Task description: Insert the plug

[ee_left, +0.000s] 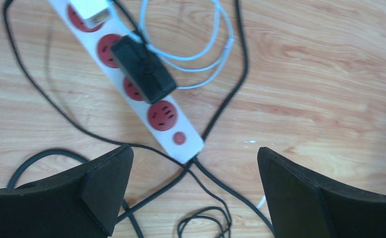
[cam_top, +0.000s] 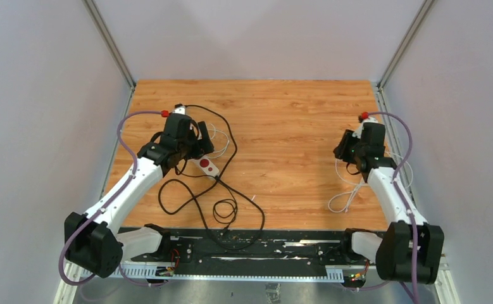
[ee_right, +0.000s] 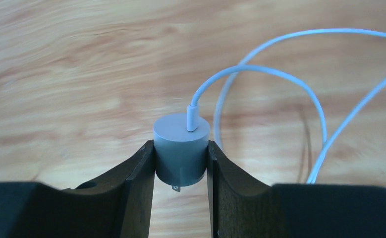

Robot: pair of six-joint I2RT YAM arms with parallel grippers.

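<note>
Right wrist view: the right claw [ee_right: 181,166] is closed on a small round grey charger plug [ee_right: 181,141], with its dark fingers [ee_right: 138,191] pressed against the plug's two sides. A metal prong [ee_right: 176,188] pokes out under the plug between the fingers. A white cable [ee_right: 280,79] enters the plug's upper face through a short connector, then curves away to the right in loose loops over the wooden worktop [ee_right: 72,74].

Left wrist view: the left claw [ee_left: 193,163] is spread wide and holds nothing. It hangs over the near end of a white power strip [ee_left: 188,146] with red sockets, which lies diagonally on the wood. Near that end sits a small red button [ee_left: 179,138], and next to it a free socket [ee_left: 162,115]. Farther along, a black adapter [ee_left: 143,69] sits on the strip, and a white adapter [ee_left: 89,10] shows at the frame's top edge. A black cord [ee_left: 230,94] winds around the strip.

Top external view places the gripped plug near the worktop's right edge, well apart from the strip on the left half.
</note>
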